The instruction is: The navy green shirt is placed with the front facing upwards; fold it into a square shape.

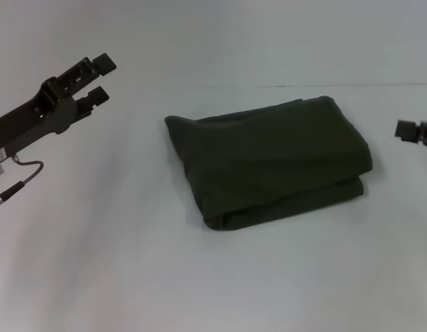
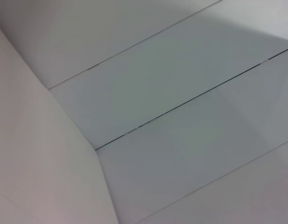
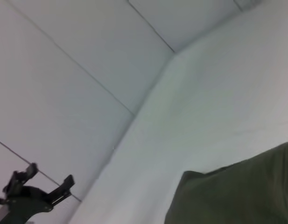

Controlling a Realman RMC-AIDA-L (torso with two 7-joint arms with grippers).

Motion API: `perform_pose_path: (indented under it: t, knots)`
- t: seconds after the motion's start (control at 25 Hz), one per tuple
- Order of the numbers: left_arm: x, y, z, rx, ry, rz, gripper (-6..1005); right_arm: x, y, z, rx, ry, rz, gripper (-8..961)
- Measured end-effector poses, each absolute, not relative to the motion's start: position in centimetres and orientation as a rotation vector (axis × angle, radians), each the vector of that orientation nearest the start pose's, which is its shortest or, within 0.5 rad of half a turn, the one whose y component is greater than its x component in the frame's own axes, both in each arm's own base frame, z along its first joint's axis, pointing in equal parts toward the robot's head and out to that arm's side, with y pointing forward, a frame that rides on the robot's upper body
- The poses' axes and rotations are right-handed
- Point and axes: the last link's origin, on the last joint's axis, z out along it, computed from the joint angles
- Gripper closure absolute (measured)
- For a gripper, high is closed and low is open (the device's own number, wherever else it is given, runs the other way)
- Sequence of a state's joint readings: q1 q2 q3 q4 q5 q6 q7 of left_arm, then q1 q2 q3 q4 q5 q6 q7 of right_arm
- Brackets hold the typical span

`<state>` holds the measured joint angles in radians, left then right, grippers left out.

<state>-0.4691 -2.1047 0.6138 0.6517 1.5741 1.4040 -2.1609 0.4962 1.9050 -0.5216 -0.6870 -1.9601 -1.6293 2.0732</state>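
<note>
Navy green shirt (image 1: 268,159): soft matt cloth w/ creases; table (image 1: 95,277): smooth matt white surface.

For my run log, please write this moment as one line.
shirt: folded into compact rectangle on table | left hand: open, raised clear at left | right hand: at right edge, clear of shirt
</note>
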Motion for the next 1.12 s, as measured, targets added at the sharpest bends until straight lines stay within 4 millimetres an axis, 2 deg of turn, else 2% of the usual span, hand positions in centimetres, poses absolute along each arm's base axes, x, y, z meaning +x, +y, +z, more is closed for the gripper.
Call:
perform_pose_path:
  t: [0.2, 0.44, 0.6, 0.8, 1.0, 1.04, 1.12]
  knots:
    - [-27.0, 35.4, 4.5, -1.946, -1.611, -1.372, 54, 31.7, 30.8, 8.2, -2.218, 1.39, 1.029, 464]
    - [-27.6, 35.7, 4.4, -1.975, -1.619, -1.247, 53, 32.0, 29.4, 6.6, -2.288, 1.442, 1.022, 463]
    - [-27.2, 36.8, 4.4, -1.968, -1.615, -1.223, 55, 31.8, 29.6, 6.3, -2.335, 1.454, 0.987, 464]
    - [-26.4, 37.6, 4.0, -1.972, -1.655, -1.211, 57, 32.3, 30.4, 6.6, -2.282, 1.431, 0.961, 463]
    - [-25.7, 37.8, 3.2, -1.985, -1.735, -1.182, 59, 32.4, 31.5, 7.9, -2.162, 1.42, 1.041, 463]
    - [-25.5, 37.5, 2.6, -1.982, -1.817, -1.169, 59, 32.3, 31.8, 8.3, -2.139, 1.417, 1.068, 463]
    - [-25.5, 37.3, 2.4, -1.982, -1.858, -1.165, 60, 32.0, 32.4, 9.3, -2.087, 1.414, 1.13, 463]
